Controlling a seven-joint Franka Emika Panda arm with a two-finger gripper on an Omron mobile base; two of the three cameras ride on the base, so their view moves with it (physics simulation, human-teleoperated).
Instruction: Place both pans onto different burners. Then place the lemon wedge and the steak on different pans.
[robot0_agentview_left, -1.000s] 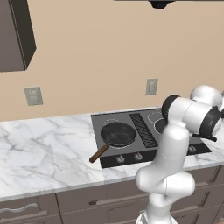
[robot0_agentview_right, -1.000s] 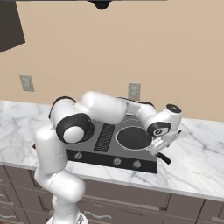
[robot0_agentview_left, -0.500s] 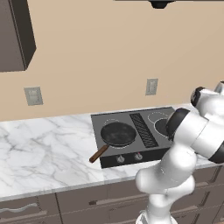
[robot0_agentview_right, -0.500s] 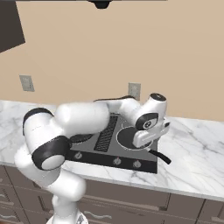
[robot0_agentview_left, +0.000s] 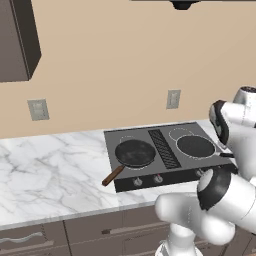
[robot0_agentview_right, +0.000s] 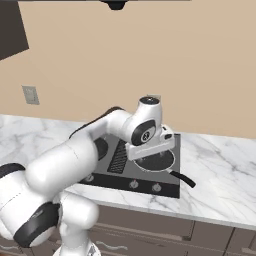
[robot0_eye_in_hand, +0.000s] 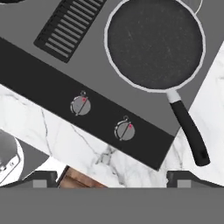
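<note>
With end effector (robot0_eye_in_hand: 112, 181) wide open and empty above cooktop front edge (robot0_eye_in_hand: 87, 113), all-dark pan (robot0_eye_in_hand: 155, 43) on right burner ahead, handle pointing back toward bench (robot0_eye_in_hand: 57, 140); wooden-handled pan (robot0_agentview_left: 135, 152) on left burner.

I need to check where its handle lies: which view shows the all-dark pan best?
The hand view: the all-dark pan shows from above, handle out over the counter. The left base view gives it small and oblique; in the right base view the arm hides part of it.

Bright, even, flat rendered light; crisp focus throughout, soft faint shadows, no glare or blur.
</note>
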